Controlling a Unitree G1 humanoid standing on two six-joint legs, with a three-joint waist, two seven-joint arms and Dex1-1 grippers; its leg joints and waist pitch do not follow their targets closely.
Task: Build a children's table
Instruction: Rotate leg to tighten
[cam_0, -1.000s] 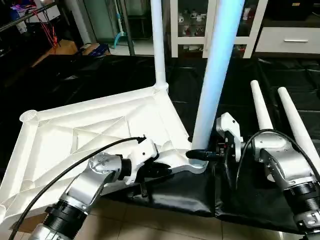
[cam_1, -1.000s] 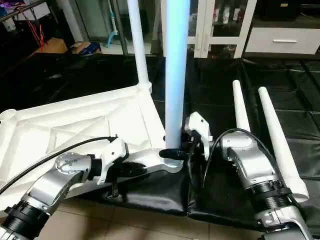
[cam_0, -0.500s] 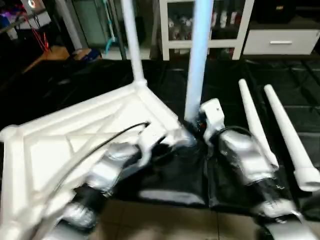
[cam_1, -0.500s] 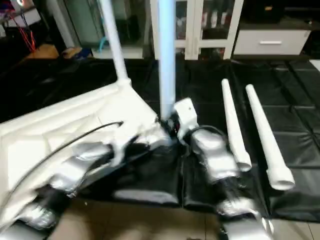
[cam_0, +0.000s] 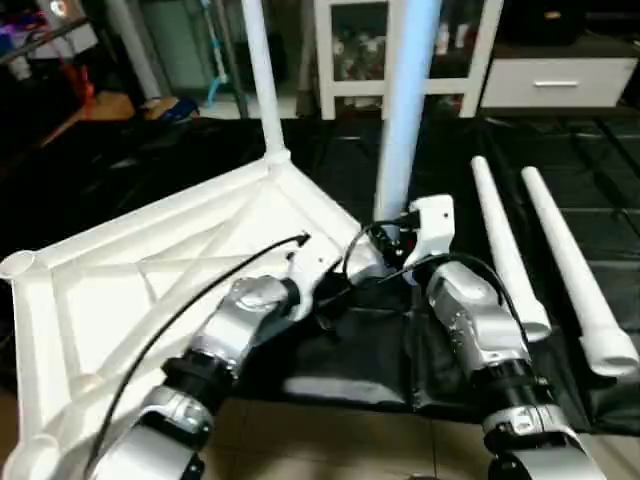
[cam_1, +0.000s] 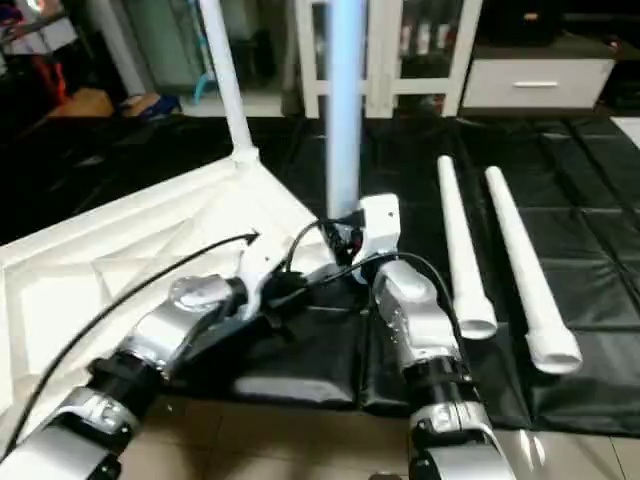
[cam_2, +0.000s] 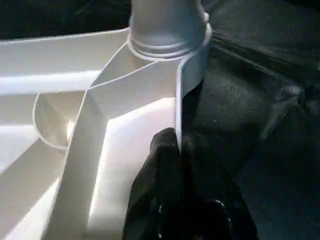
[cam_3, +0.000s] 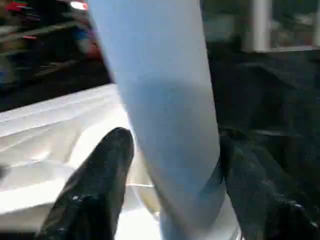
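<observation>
- On the black floor mat (cam_0: 330, 370), the upturned tabletop (cam_0: 150, 270) is lying ribbed side up, with the near corner socket being worked on.
- The left gripper (cam_2: 181, 150) is shut tight on the thin rim wall of the tabletop just beside that socket; this pinch is best kept firm so the top is not dragged while the leg is seated.
- The right gripper (cam_3: 170, 150) is set around the near upright leg (cam_0: 405, 110) low down, one black finger on each side; whether the fingers (cam_3: 95, 190) press on the tube cannot be told.
- For a good seating, the leg is best kept upright and pushed straight down until its collar meets the socket rim; tilting is judged likely to jam it.
- A far leg (cam_0: 258, 75) is already standing in the far corner socket.
- Two loose legs (cam_0: 545, 250) are lying side by side on the mat to the right, well apart from the tabletop.
- All parts are seen as plain white plastic, the legs tapered.
</observation>
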